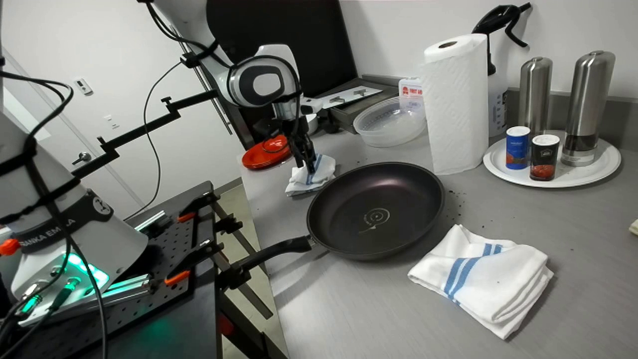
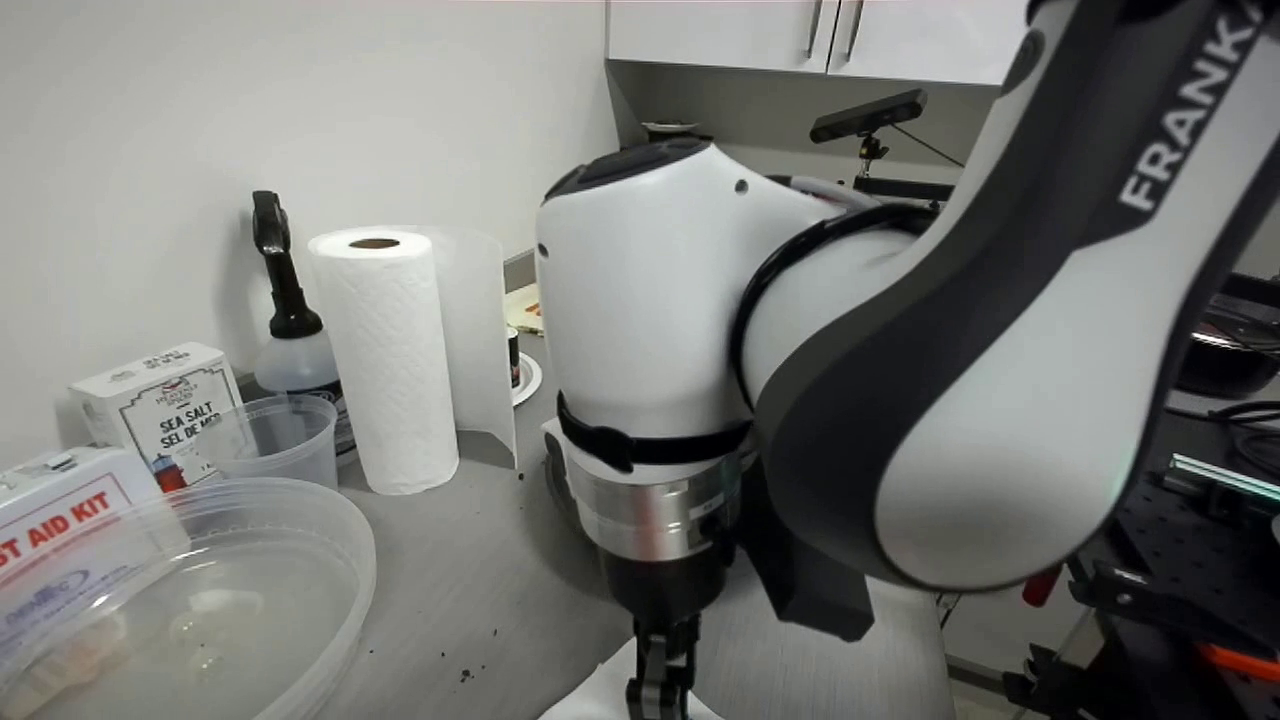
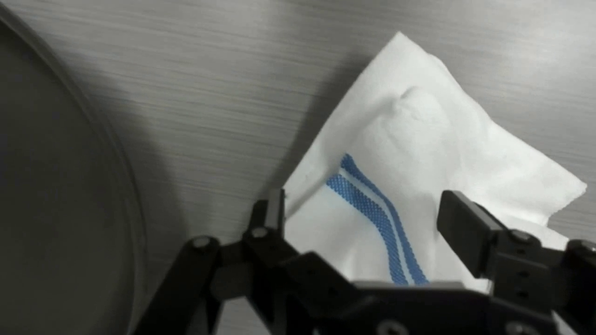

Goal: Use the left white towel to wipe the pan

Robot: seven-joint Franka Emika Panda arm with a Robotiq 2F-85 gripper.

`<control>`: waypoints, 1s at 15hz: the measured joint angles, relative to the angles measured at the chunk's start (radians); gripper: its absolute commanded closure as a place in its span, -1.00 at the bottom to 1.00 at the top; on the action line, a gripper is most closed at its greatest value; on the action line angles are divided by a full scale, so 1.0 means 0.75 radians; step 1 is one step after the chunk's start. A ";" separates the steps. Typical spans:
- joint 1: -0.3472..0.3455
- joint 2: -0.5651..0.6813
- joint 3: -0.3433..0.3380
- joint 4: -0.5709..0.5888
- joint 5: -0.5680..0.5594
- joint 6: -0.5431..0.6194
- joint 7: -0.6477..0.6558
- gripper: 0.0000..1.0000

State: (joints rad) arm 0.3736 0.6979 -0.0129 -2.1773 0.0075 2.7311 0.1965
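Observation:
The left white towel with blue stripes lies folded on the grey table beside the black pan. It fills much of the wrist view, and part of it shows at the bottom of an exterior view. My gripper is open, with its two fingers apart over the towel and the blue stripes between them. The fingers point down at the towel; I cannot tell whether they touch it. The pan's rim shows at the left of the wrist view. A second striped white towel lies right of the pan.
The pan handle reaches past the table edge. A paper towel roll stands behind the pan, near a clear plastic container. A white plate holds shakers and mills. Red plates lie left of the left towel. Dark crumbs lie near the pan.

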 measured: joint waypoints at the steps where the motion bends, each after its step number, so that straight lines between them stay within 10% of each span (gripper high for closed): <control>1: -0.020 -0.031 0.002 -0.026 -0.019 -0.035 -0.022 -1.00; 15: -0.376 -0.651 -0.127 -0.374 -0.380 -0.267 -0.160 -1.00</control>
State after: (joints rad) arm 0.0913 0.2093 -0.1081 -2.4576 -0.2775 2.5311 0.0767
